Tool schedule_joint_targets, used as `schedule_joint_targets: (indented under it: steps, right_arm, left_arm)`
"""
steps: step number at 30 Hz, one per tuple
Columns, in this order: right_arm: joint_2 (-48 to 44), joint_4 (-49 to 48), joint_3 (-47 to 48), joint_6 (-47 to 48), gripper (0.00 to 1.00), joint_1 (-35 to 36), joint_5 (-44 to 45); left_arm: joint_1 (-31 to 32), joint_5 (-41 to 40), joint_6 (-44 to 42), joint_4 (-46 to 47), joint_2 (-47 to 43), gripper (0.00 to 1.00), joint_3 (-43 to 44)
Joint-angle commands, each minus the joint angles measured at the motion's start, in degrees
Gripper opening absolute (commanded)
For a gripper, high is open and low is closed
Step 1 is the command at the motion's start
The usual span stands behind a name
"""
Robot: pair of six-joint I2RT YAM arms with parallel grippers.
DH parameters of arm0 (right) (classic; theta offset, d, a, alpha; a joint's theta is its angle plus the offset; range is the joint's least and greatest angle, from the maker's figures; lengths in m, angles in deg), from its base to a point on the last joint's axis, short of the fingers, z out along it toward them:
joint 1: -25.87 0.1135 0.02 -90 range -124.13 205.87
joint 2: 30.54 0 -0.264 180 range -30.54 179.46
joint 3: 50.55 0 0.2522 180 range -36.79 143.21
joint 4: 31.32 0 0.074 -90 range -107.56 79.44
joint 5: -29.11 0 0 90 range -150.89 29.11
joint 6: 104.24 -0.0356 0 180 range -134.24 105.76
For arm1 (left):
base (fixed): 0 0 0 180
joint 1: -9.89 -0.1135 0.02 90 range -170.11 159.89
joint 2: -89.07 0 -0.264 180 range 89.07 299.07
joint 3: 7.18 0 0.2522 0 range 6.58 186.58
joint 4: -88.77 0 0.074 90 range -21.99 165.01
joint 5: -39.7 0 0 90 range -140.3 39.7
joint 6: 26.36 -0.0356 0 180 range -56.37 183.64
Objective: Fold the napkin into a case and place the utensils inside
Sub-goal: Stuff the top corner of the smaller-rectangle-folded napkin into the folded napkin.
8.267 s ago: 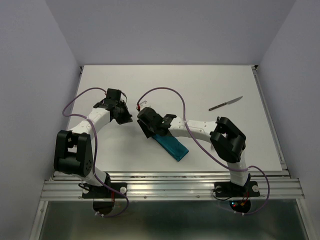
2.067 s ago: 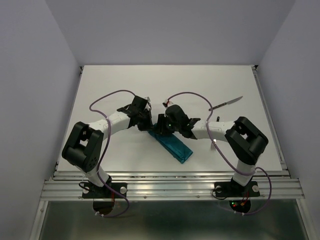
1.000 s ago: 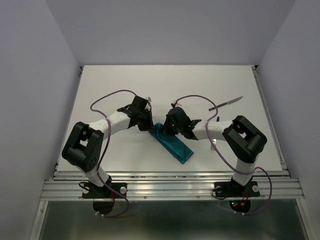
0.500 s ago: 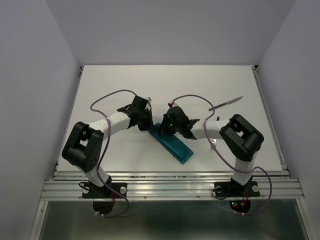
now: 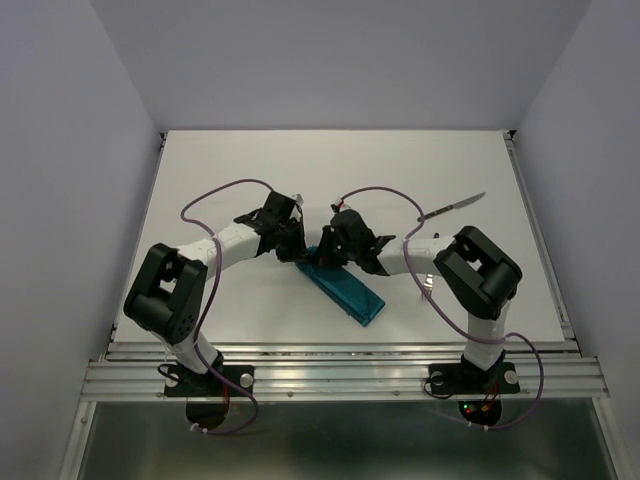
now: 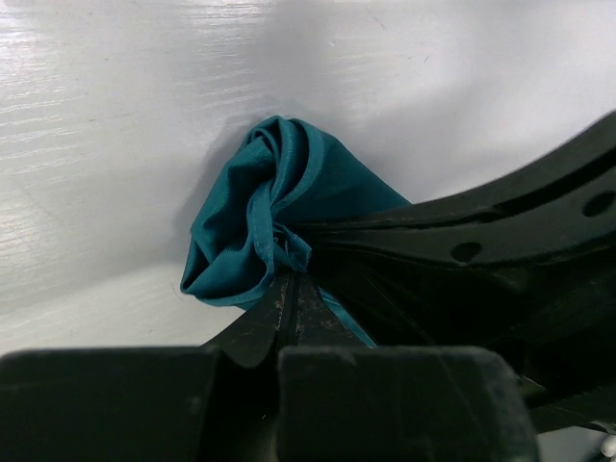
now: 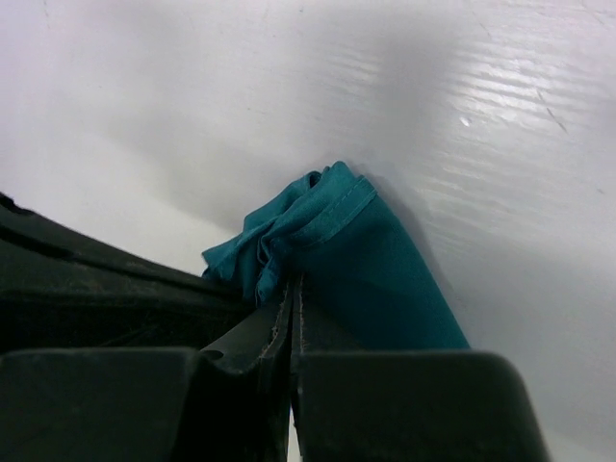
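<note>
Two tools meet at one spot. The left tool [image 5: 301, 254] and the right tool [image 5: 323, 257] are both clamped shut on the upper-left end of the case [image 5: 350, 293]. Each wrist view shows its jaws pinched tight on a small bunch of teal cloth.

The folding looks largely done. The napkin already lies as a long, narrow strip running diagonally from the centre of the frame toward the lower right, flat on the counter [image 5: 250, 170]. My reading is that the two pinches are meant to part the layers into a mouth. Whether an opening exists yet cannot be told, because the cloth there is only crumpled and gathered.

Neither utensil is inside. The knife [image 5: 452, 207] lies well apart in the upper right of the frame, its blade pointing up and right. A small silvery piece, probably the fork [image 5: 427, 290], shows right of centre beside the right arm and is partly hidden by it. Both insertions are therefore left, and each would likely need one tool freed to fetch a utensil.

The counter is plain white and matte, with faint streaks. Pale lilac-grey walls close it in on three sides. A ribbed aluminium rail [image 5: 340, 372] carrying the arm bases runs across the bottom of the frame.
</note>
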Motion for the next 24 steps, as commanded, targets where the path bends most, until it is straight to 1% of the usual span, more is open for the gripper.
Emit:
schedule_joint_targets:
  steps: [1,3,9,18,24]
  right_arm:
    - [3.6,-0.3,5.0,2.4,0.01,-0.3,-4.5]
    - [5.8,3.1,5.9,2.5,0.01,-0.3,-3.2]
    - [6.0,5.2,4.7,2.1,0.01,-0.3,0.5]
    - [-2.4,5.1,0.8,2.3,0.01,-0.3,4.1]
    - [-5.9,4.5,-0.1,1.8,0.01,-0.3,5.7]
  left_arm:
    - [0.4,1.5,-1.2,-0.1,-0.3,0.00,2.3]
    - [0.4,1.6,-1.2,0.1,-0.3,0.00,2.3]
    - [0.4,1.7,-1.3,0.2,-0.1,0.00,2.2]
    - [0.4,1.5,-2.3,0.2,-0.2,0.00,1.7]
    - [0.4,1.5,-3.8,0.5,-0.2,0.00,1.4]
